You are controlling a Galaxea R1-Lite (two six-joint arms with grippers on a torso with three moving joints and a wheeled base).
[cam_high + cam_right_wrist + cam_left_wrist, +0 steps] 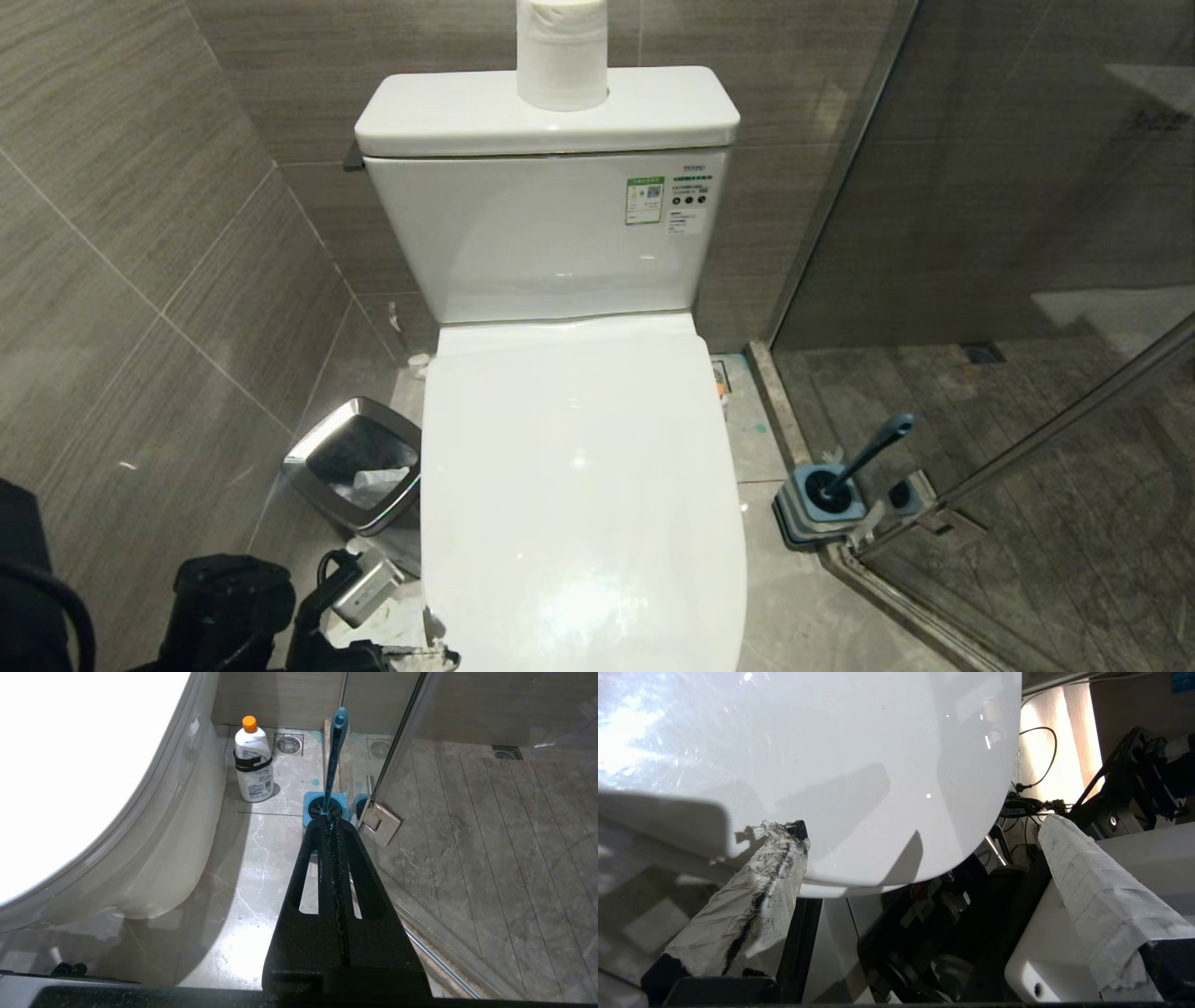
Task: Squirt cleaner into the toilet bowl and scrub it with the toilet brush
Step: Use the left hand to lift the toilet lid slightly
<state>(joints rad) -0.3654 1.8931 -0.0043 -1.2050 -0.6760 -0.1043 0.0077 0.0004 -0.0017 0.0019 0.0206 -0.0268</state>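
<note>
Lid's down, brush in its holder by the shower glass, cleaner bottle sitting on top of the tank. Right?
Not the bottle. The right wrist view shows the cleaner standing on the floor beside the toilet; the tank carries a paper roll. Lid down and toilet brush in its holder are correct.

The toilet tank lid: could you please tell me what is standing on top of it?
A roll of white toilet paper stands upright on the tank lid, near its middle. The roll's top is cut off by the picture's edge.
</note>
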